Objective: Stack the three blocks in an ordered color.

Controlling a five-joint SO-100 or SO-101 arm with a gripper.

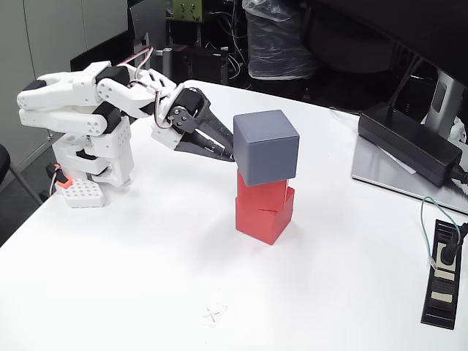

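Claw (228, 152) is reaching from the left toward the grey cube (266, 146), its dark fingers meeting that cube's left face; they are shut, not pinching it. Grey cube is sitting atop two red cubes, forming a tower on the white table (146, 278). Upper red cube (262, 191) and lower red cube (263, 218) are lying twisted out of line; all three are plain and matte.

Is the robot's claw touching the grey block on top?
Cannot tell. In the fixed view the gripper tips meet the grey block's left edge, but no gap or contact shows plainly.
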